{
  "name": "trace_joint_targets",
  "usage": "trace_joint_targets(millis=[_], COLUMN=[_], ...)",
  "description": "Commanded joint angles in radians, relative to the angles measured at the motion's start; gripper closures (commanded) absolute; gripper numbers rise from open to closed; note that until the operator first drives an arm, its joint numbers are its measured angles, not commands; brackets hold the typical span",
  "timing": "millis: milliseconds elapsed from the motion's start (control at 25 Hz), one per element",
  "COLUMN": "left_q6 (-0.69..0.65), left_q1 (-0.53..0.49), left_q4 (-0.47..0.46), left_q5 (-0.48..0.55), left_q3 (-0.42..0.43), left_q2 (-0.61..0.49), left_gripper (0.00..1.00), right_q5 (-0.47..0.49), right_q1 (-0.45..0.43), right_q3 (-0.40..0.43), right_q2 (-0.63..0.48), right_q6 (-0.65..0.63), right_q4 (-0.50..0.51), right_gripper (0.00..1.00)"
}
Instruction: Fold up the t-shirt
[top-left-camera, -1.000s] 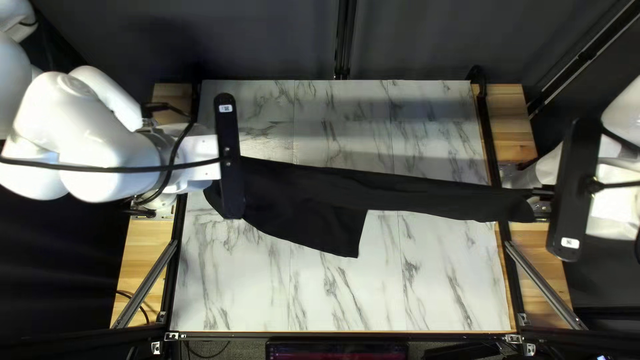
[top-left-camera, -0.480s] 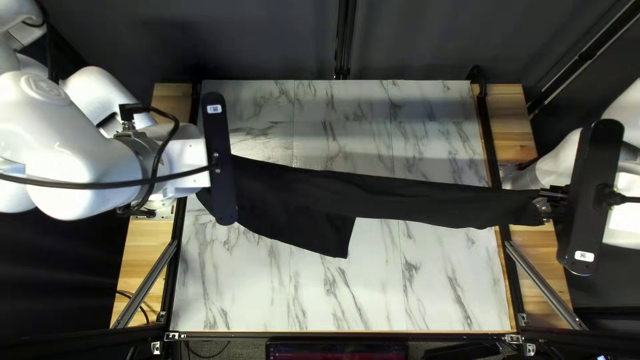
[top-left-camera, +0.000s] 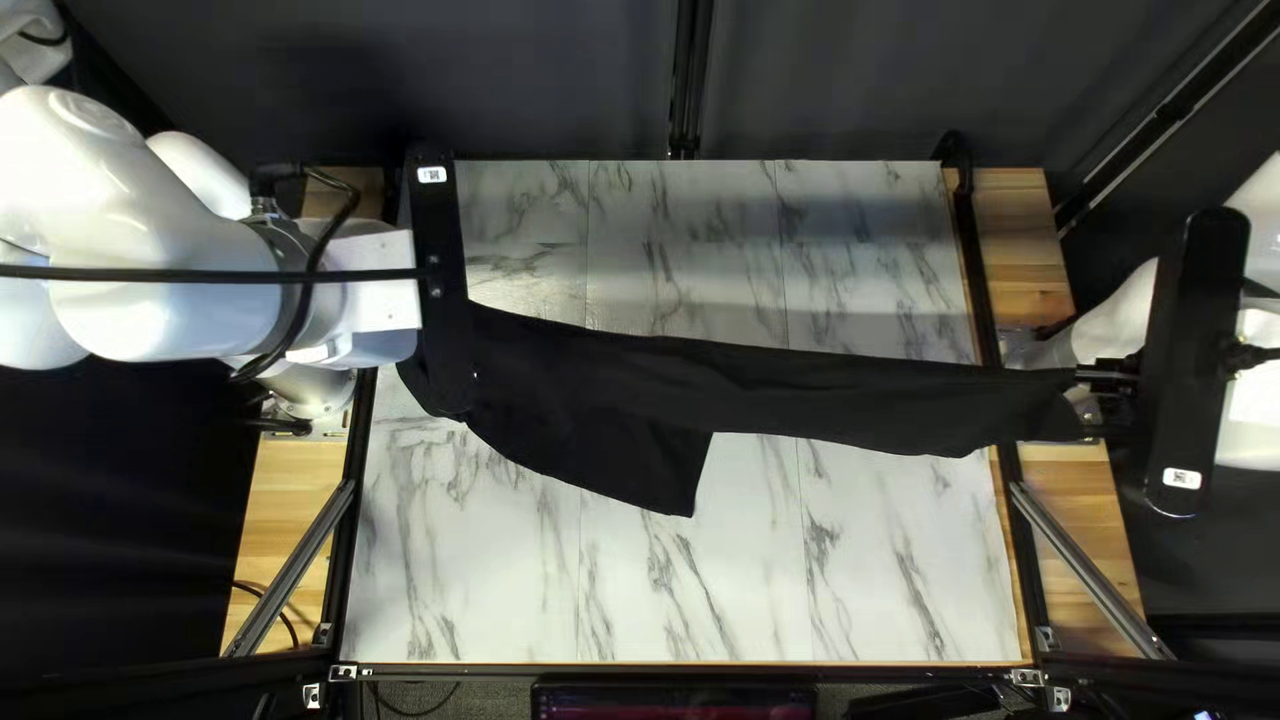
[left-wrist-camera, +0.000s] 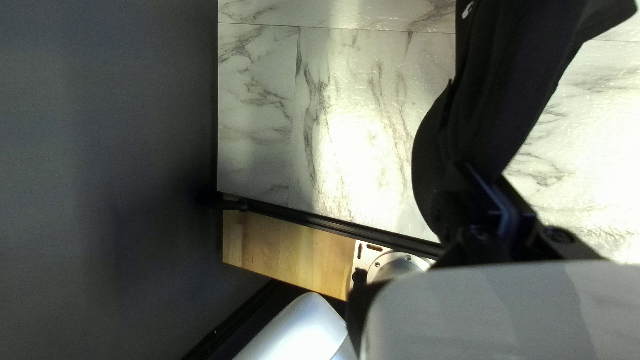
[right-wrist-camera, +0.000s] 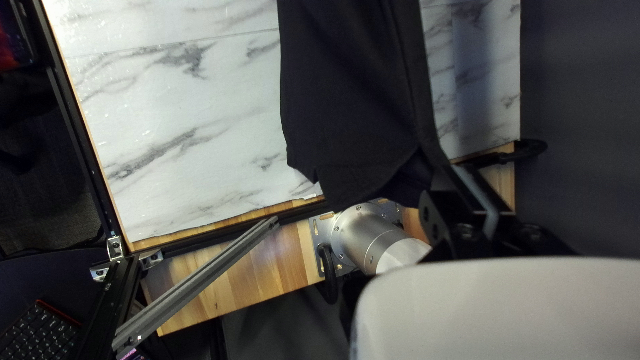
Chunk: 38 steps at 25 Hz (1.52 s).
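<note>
At right end effector [top-left-camera: 1086, 402], black t-shirt [top-left-camera: 800, 390], clamped

The bench [top-left-camera: 667, 600] is showing white, grey-veined, marble-look panels [top-left-camera: 907, 574], with black rails [top-left-camera: 348, 534] bordering and wooden boards [top-left-camera: 287, 507] flanking. A black t-shirt [top-left-camera: 800, 387] is spanning it, contact unclear.

Light from above keeps the tabletop [top-left-camera: 694, 574] bright in the top left view, greyer from eleven to one o'clock, with a glossy sheen toward ten. The curtain [top-left-camera: 534, 80] stays dim; the left arm [top-left-camera: 147, 254] shines nearly white on top. In the left wrist view, glare bleaches the tabletop at ten and three o'clock from the t-shirt [left-wrist-camera: 513, 87]. In the right wrist view, soft shadow bands the tabletop at one o'clock from the hem [right-wrist-camera: 353, 190].
</note>
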Motion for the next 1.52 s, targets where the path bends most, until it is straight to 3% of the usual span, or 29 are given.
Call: trace_joint_targets(millis=[40, 120, 480, 760, 920, 1120, 1280, 1520], left_q6=[0.000, -0.007, 0.066, 0.044, 0.025, 0.014, 0.025, 0.024], left_q1=[0.000, -0.003, 0.026, -0.027, -0.081, -0.139, -0.151, -0.157], left_q4=[0.000, -0.011, 0.013, 0.040, 0.062, 0.090, 0.106, 0.110], left_q5=[0.000, 0.007, 0.116, 0.190, 0.237, 0.287, 0.309, 0.302], left_q3=[0.000, -0.005, -0.177, -0.285, -0.361, -0.452, -0.495, -0.496], left_q2=[0.000, 0.000, 0.069, 0.122, 0.168, 0.230, 0.256, 0.258], left_gripper=[1.00, 1.00, 1.00, 1.00, 1.00, 1.00, 1.00, 1.00], right_q5=[0.000, -0.001, 0.016, 0.113, 0.182, 0.232, 0.242, 0.228], right_q1=[0.000, -0.003, -0.098, -0.001, 0.061, 0.091, 0.095, 0.097], right_q3=[0.000, -0.008, -0.082, -0.221, -0.347, -0.460, -0.478, -0.453], right_q2=[0.000, -0.004, -0.015, 0.060, 0.147, 0.230, 0.242, 0.231], right_q6=[0.000, -0.024, -0.149, -0.080, -0.048, -0.054, -0.064, -0.063], right_q4=[0.000, -0.009, 0.022, 0.000, -0.026, -0.057, -0.068, -0.072], right_gripper=[1.00, 1.00, 1.00, 1.00, 1.00, 1.00, 1.00, 1.00])
